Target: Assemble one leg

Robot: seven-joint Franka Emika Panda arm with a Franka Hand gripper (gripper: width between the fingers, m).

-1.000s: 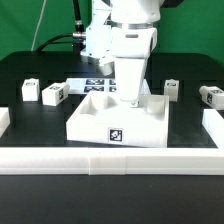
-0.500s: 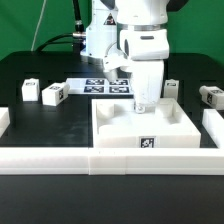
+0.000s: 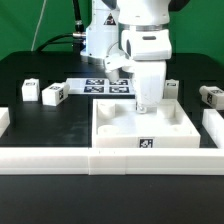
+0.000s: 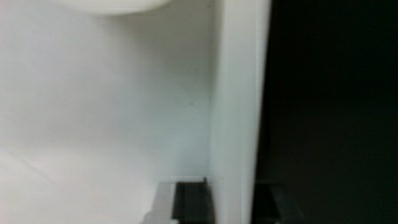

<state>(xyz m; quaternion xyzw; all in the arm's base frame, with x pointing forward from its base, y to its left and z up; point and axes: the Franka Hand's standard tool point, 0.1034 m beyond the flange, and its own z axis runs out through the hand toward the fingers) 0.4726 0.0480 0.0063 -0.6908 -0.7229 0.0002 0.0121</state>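
Observation:
Two legs (image 3: 28, 91) (image 3: 54, 94) lie on the black table at the exterior view's left, and two more (image 3: 172, 88) (image 3: 210, 96) at its right, all small white tagged blocks. My gripper (image 3: 146, 104) is far from them. It reaches down onto the back wall of the large white tray-like part (image 3: 145, 130) and is shut on that wall. In the wrist view my gripper (image 4: 233, 205) shows dark fingers (image 4: 192, 205) on either side of the white wall (image 4: 235, 100). The tray-like part rests against the front white rail.
White rails border the table at the front (image 3: 60, 161), the exterior view's left (image 3: 4, 120) and right (image 3: 213, 125). The marker board (image 3: 100, 86) lies behind the tray-like part. The robot base stands at the back.
Since one second ago, my gripper slid the tray-like part toward the exterior view's right and against the front rail. In the last half second my gripper moved a little.

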